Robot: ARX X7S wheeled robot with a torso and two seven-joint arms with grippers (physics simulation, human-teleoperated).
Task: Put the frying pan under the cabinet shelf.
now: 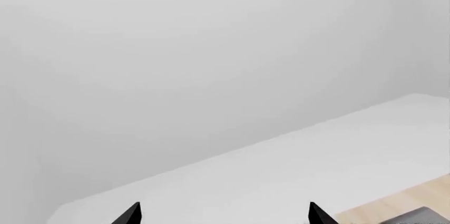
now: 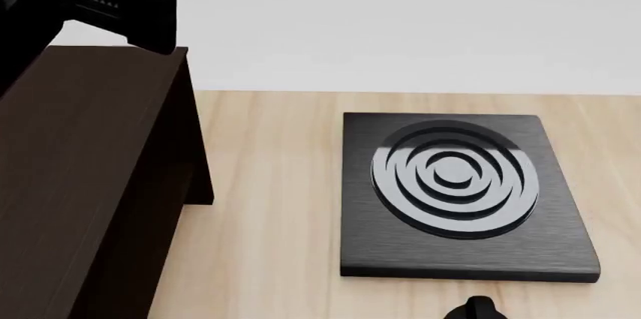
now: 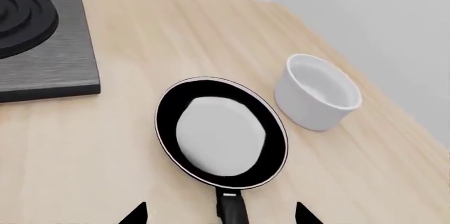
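The frying pan (image 3: pixel 221 132), round and black with a thin pale rim and glossy inside, lies on the wooden table in the right wrist view. Its long handle (image 3: pixel 232 211) points toward my right gripper (image 3: pixel 220 214), which is open, with one fingertip on either side of the handle and neither touching it. The dark brown cabinet shelf (image 2: pixel 80 169) stands at the left of the head view. My left arm (image 2: pixel 140 4) hovers above the cabinet's far corner. My left gripper (image 1: pixel 225 214) is open and empty, facing a white wall. The pan is out of the head view.
A black square plate with concentric rings (image 2: pixel 461 191) lies on the table right of the cabinet; it also shows in the right wrist view (image 3: pixel 35 34). A white round bowl (image 3: pixel 316 92) stands close beside the pan. The table's edge (image 3: pixel 393 113) runs just beyond the bowl.
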